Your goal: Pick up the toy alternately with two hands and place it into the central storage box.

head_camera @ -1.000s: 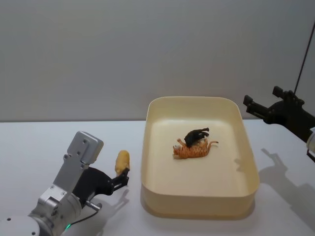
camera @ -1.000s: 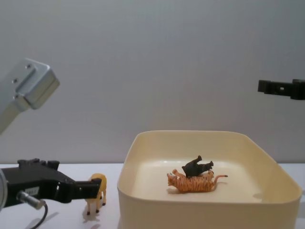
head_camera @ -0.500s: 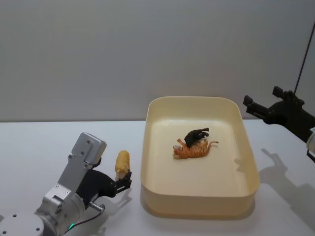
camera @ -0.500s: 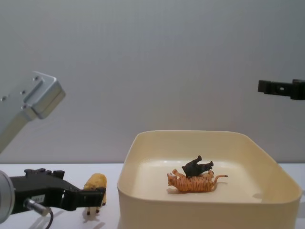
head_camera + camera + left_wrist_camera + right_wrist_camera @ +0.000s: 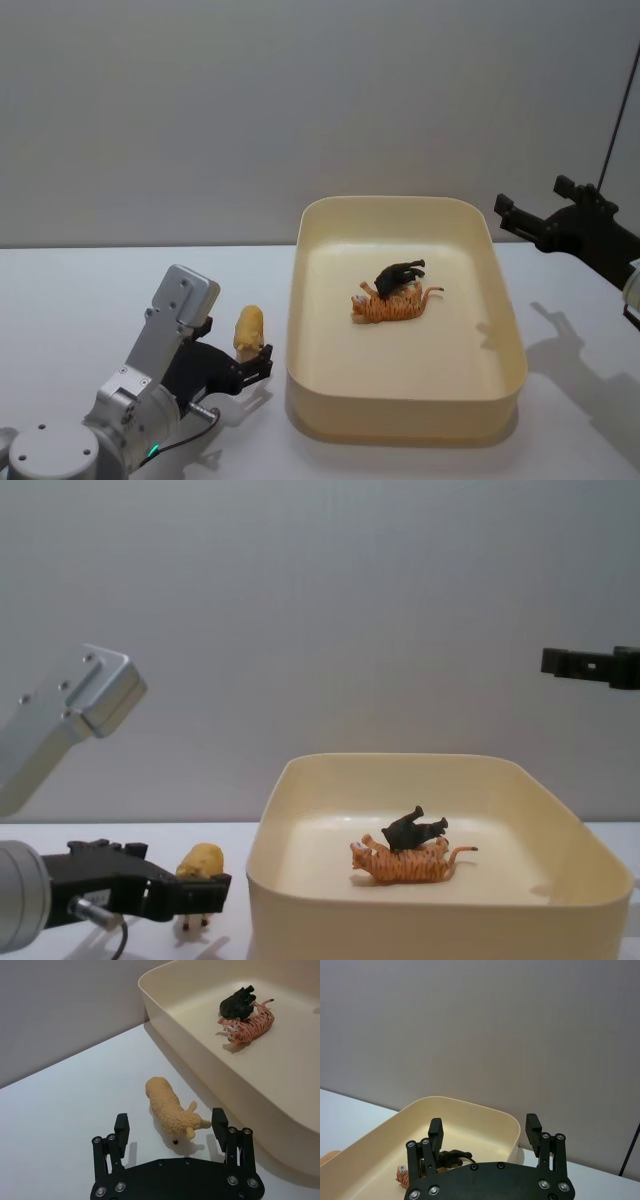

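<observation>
No legible writing or labels

sheep's (image 5: 199, 863) legs hidden behind left gripper (image 5: 190, 892)

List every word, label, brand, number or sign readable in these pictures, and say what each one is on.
None: no readable text on the storage box, the tan sheep toy, the tiger toy, the black animal toy, the left gripper, the right gripper or the table.
</observation>
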`<state>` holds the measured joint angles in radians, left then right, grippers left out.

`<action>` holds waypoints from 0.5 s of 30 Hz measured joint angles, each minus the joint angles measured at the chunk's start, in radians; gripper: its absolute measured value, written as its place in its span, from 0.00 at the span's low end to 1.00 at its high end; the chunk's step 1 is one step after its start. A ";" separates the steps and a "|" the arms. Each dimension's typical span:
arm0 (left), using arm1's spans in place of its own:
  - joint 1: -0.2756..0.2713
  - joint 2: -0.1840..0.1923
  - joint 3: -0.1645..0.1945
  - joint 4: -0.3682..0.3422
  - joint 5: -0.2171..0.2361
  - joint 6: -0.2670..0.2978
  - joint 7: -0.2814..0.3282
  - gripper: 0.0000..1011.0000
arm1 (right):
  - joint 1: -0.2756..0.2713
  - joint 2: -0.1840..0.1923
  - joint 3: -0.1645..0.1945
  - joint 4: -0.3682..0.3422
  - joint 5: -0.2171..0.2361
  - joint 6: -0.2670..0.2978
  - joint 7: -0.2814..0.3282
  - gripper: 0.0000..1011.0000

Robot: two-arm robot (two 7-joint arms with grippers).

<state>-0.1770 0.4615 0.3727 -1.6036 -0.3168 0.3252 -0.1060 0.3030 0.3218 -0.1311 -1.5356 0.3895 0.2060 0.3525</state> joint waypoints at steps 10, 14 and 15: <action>-0.028 -0.028 0.003 0.051 -0.007 -0.010 -0.033 0.99 | 0.000 0.000 0.000 0.000 0.000 0.000 0.000 0.99; -0.036 -0.036 0.003 0.066 -0.010 -0.013 -0.041 0.93 | 0.000 0.000 0.000 0.000 0.000 0.000 0.000 0.99; -0.038 -0.039 0.004 0.070 -0.010 -0.013 -0.043 0.90 | 0.000 0.000 0.000 0.000 0.000 0.000 0.000 0.99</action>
<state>-0.2152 0.4230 0.3764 -1.5333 -0.3271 0.3119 -0.1495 0.3030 0.3218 -0.1311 -1.5356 0.3896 0.2059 0.3525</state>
